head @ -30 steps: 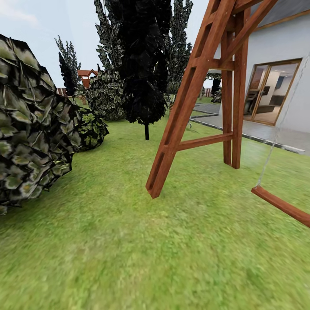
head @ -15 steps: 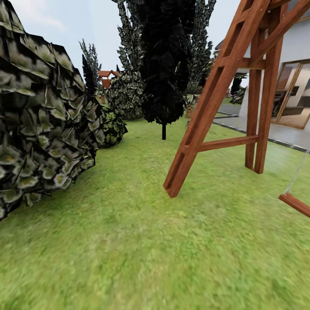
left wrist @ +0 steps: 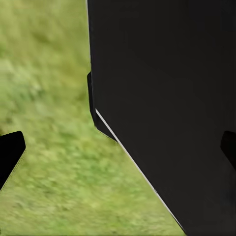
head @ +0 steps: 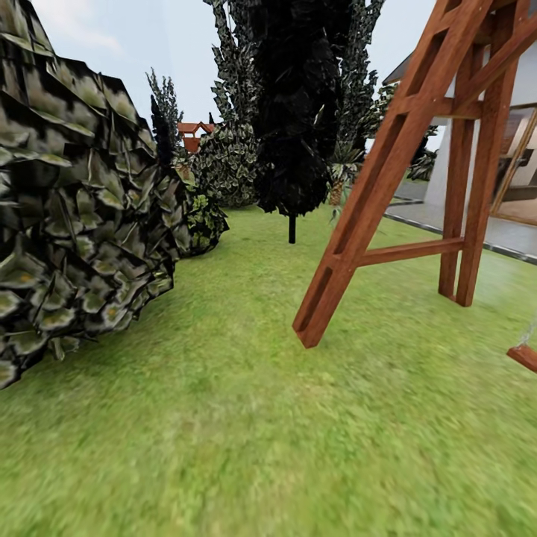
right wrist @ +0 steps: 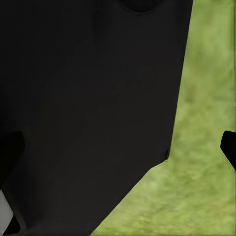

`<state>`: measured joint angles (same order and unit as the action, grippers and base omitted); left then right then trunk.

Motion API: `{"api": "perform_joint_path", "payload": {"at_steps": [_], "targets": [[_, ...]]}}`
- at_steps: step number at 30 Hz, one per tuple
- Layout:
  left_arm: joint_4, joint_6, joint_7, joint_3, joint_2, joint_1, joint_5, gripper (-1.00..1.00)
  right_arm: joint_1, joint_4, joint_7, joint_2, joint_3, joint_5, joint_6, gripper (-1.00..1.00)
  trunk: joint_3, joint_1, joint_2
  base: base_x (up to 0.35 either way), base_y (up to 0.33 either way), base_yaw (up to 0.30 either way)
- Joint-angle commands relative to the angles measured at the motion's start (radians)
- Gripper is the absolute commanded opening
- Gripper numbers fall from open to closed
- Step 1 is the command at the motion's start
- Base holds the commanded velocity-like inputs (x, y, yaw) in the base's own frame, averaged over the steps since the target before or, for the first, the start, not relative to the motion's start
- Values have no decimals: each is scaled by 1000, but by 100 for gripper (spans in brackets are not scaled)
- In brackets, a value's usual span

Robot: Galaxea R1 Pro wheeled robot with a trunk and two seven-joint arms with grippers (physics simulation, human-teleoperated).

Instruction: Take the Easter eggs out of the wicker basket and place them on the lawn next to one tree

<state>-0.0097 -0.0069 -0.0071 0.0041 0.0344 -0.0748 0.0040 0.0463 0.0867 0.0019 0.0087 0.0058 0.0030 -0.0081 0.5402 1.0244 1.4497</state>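
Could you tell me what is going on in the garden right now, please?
The robot is crossing the lawn and handling nothing. Ahead stand a large leafy bush on the left, a dark narrow tree further back, and a wooden swing frame on the right. Both wrist views look down at grass past dark robot bodywork.

Even, bright daylight fills the head view, with a pale hazy sky and almost no cast shadows on the lawn. The near grass is smeared and soft, sharper farther off. The wooden frame leans with wide-angle stretch at the right edge. The dark tree reads nearly black. Both wrist views show blurred grass beside flat, unlit black shapes.
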Motion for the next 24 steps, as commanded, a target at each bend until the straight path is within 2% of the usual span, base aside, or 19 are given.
{"api": "perform_joint_path", "payload": {"at_steps": [1,7,11,14,18,19,22,24], "targets": [[-1,-1,-1,0,0,0,0,100,1,2,-1,0,-1,-3,-1,100,1,1,0,317,24,0],[0,1,-1,1,-6,0,2,100,1,1,3,2,-1,-2,1,100,1,1,0,307,7,0],[9,5,0,2,-24,0,0,100,1,3,3,34,1,2,8,100,1,1,0,96,1,0],[10,7,0,3,-34,0,1,100,1,1,-1,43,1,4,9,100,1,1,0,20,0,0],[8,7,-1,3,-66,0,9,100,1,-2,-1,37,-2,3,5,100,1,1,0,5,0,0],[8,8,-1,2,-85,0,9,100,1,-2,-1,36,-1,2,3,100,1,1,0,0,0,0],[3,4,-1,2,-104,0,14,100,1,-2,-2,37,1,3,2,100,1,1,0,0,0,0],[-25,1,-2,1,-106,0,16,100,1,-7,-2,37,-1,4,2,100,1,1,0,0,0,0]]}}
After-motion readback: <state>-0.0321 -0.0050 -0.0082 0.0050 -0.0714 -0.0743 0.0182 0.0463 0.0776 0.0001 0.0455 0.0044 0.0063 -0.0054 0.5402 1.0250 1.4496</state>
